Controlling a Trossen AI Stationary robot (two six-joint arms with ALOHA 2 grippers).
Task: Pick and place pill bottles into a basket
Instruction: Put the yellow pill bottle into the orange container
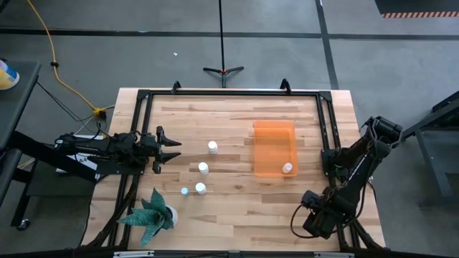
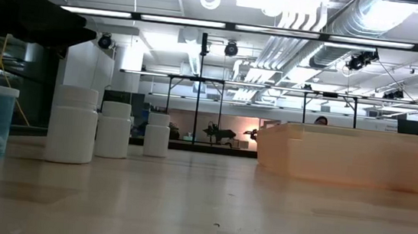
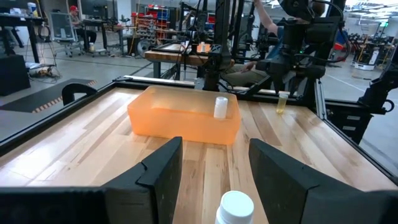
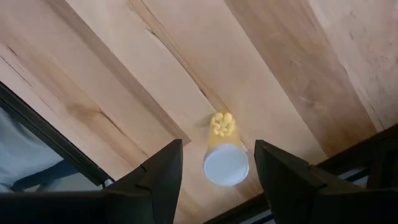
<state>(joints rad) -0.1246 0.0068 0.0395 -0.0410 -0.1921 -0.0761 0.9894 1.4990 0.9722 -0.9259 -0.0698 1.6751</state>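
Wooden planks make up the surface (image 1: 237, 208). Four pill bottles (image 1: 203, 168) are seen standing toward its left edge, just ahead of the left tool (image 1: 171, 149), spread wide. One bottle (image 1: 287, 168) is held in the orange basket (image 1: 272, 136). Near the right front corner, the right tool (image 4: 214, 171) is set wide over a clear bottle (image 4: 225, 158) of yellow pills.

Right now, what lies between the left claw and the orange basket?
In the high view, white pill bottles stand between the open left claw and the orange basket. The left wrist view shows one bottle near the claw, then bare wooden table.
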